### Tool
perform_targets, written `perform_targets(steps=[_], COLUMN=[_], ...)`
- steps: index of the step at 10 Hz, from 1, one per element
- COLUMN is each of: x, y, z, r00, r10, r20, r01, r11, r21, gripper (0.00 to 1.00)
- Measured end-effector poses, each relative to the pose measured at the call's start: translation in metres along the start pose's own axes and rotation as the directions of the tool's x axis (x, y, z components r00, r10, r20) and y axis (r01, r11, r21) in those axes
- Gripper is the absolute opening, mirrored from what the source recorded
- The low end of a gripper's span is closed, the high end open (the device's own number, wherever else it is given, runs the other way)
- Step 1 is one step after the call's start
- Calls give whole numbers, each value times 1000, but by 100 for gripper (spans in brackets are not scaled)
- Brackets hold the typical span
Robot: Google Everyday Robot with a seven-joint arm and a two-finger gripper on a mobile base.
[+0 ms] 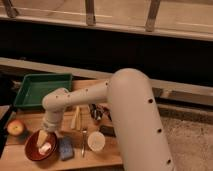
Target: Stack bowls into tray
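A round orange-red bowl (pixel 31 150) sits on the wooden table at the front left. My gripper (pixel 44 143) hangs from the white arm (pixel 125 107) and reaches down into this bowl. The green tray (pixel 42 89) lies at the back left of the table, behind the bowl and apart from it, with nothing in it. I cannot make out a separate dark purple bowl; it may be under the orange-red one or hidden by the gripper.
A red-yellow apple (pixel 16 128) lies left of the bowl. A blue sponge (pixel 65 148) and a small white cup (pixel 96 141) sit to its right. Cutlery (pixel 76 118), a metal piece (pixel 95 113) and a dark object (pixel 107 131) lie mid-table. A dark counter runs behind the table.
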Motion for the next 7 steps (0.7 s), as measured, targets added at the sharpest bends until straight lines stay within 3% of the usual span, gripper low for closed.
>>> perform_targets(steps=[4, 6, 7], x=[-7, -10, -11], y=[11, 13, 12], z=[-4, -7, -11], r00=[999, 999, 999], r10=[-43, -50, -49], r20=[2, -4, -11], r01=[43, 50, 49], r11=[999, 998, 999], r21=[-19, -23, -23], gripper=[18, 2, 0])
